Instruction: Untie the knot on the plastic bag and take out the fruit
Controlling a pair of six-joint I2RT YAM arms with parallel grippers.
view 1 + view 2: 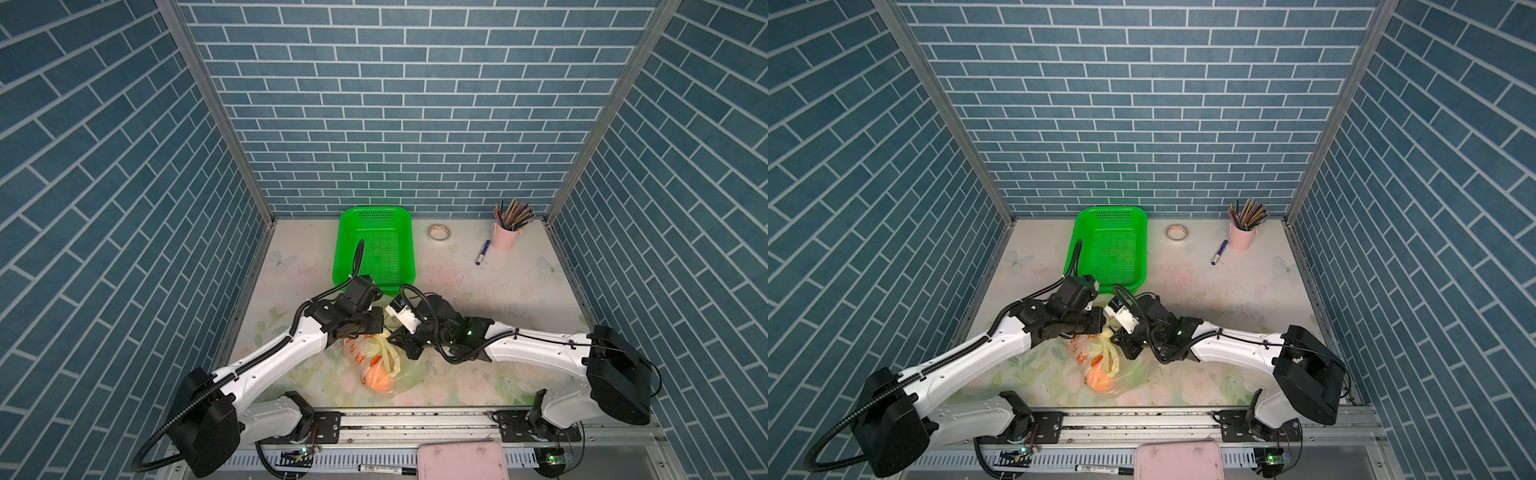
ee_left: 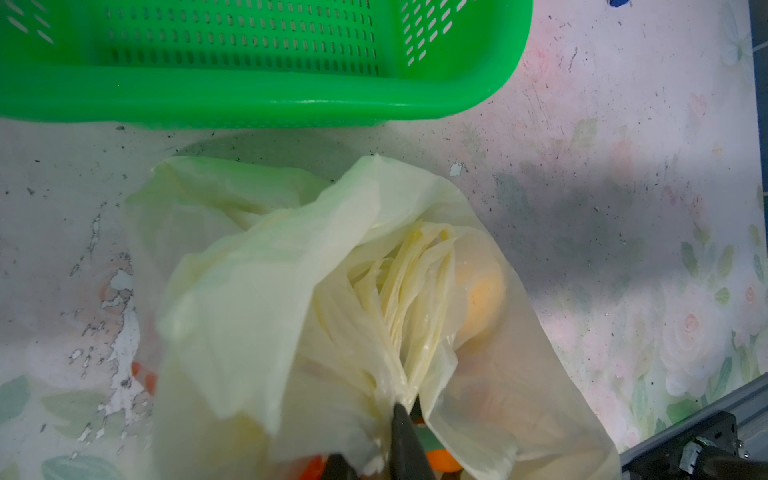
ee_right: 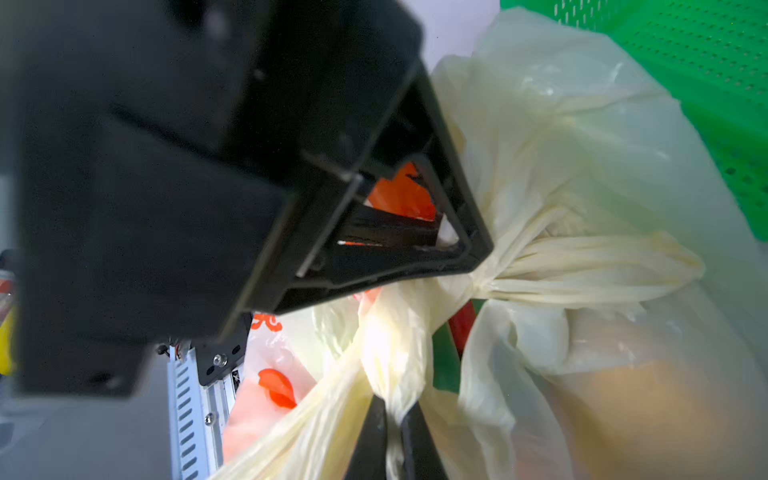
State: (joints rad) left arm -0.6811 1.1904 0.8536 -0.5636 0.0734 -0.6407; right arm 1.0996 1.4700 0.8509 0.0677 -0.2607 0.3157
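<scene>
The pale-yellow plastic bag (image 1: 370, 357) (image 1: 1092, 357) lies at the table's front middle, between both arms. Orange fruit (image 1: 378, 380) (image 2: 482, 291) (image 3: 648, 407) shows through the film. My left gripper (image 2: 401, 409) (image 3: 478, 266) is shut, and the bag's gathered handle strips (image 2: 411, 316) fan out from its tips. Close beside it, my right gripper (image 3: 392, 409) is shut on the thick twisted part of the knot (image 3: 390, 357). In both top views the wrists nearly meet over the bag, left gripper (image 1: 383, 331) and right gripper (image 1: 392, 338), fingertips mostly hidden.
A bright green basket (image 1: 374, 249) (image 2: 249, 95) (image 3: 706, 83) stands just behind the bag. At the back right are a tape roll (image 1: 439, 232), a pen (image 1: 482, 252) and a pink cup of pencils (image 1: 505, 237). A pink box (image 1: 461, 461) and a marker (image 1: 386, 469) lie on the front rail.
</scene>
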